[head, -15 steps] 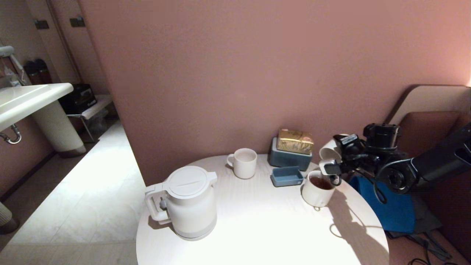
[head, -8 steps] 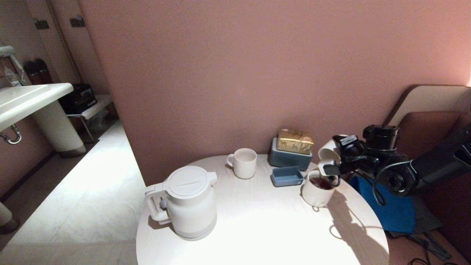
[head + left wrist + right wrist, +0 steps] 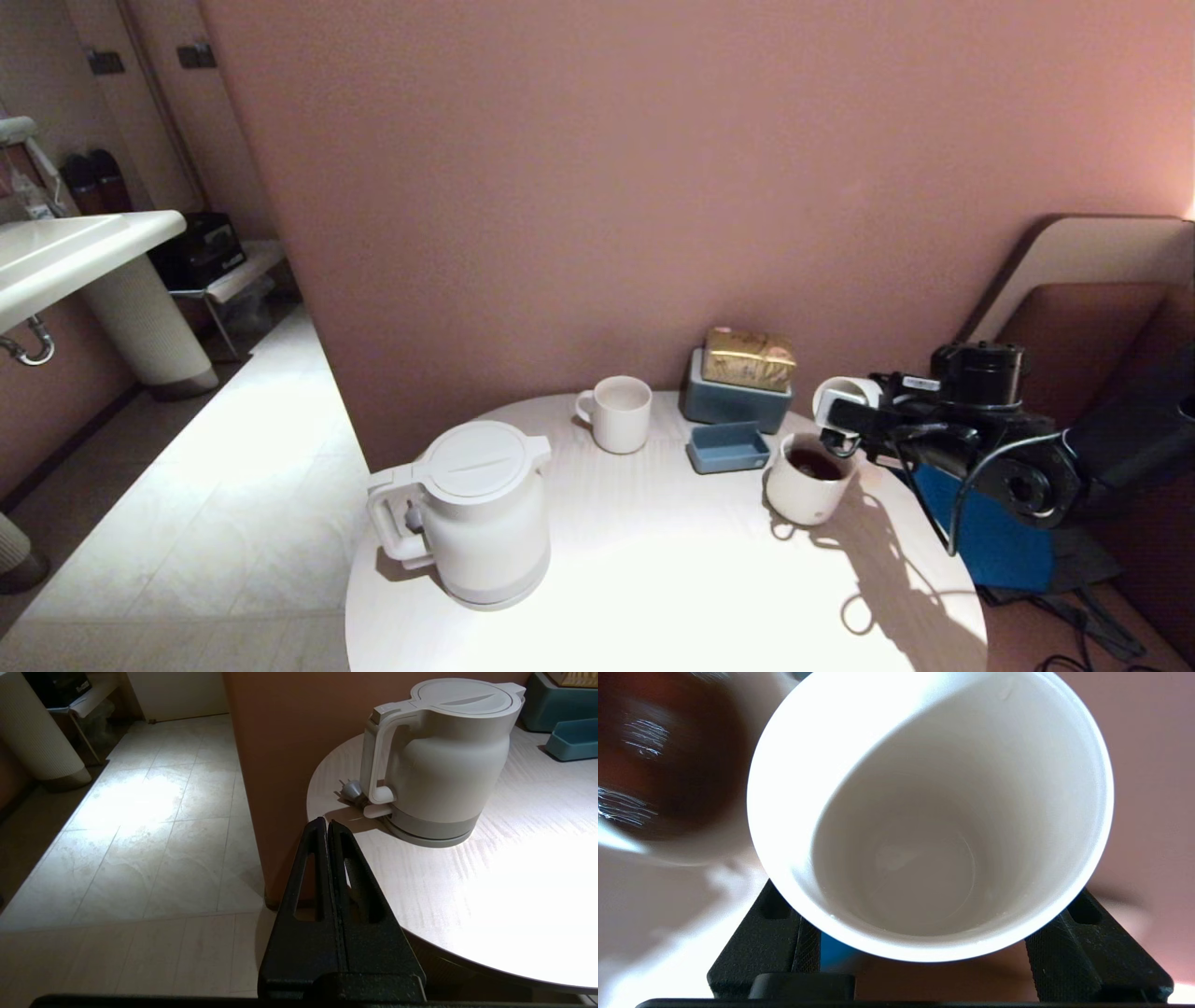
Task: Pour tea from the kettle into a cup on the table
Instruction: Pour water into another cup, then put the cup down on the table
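Note:
My right gripper (image 3: 845, 417) is shut on the small white cup (image 3: 837, 401), held tipped on its side just above and behind the wider white handleless cup (image 3: 805, 485). That wider cup holds reddish-brown tea (image 3: 814, 464). In the right wrist view the held cup (image 3: 924, 858) shows a bare white inside, with my gripper (image 3: 934, 940) clamped on both its sides. The white kettle (image 3: 476, 513) stands upright, lid on, at the table's (image 3: 672, 579) front left. My left gripper (image 3: 327, 823) is shut and empty at the table (image 3: 514, 858) edge, short of the kettle (image 3: 448, 756) handle.
A white mug with a handle (image 3: 618, 413) stands at the back of the table. A blue box (image 3: 733, 401) with a gold packet (image 3: 749, 357) on top and a small blue tray (image 3: 728, 446) sit behind the wider cup. A washbasin (image 3: 75, 252) is far left.
My right arm has dropped a little and its wrist has turned, bringing the held cup from a steep tilt over the wider cup to lying more level. Kettle and left gripper are unmoved.

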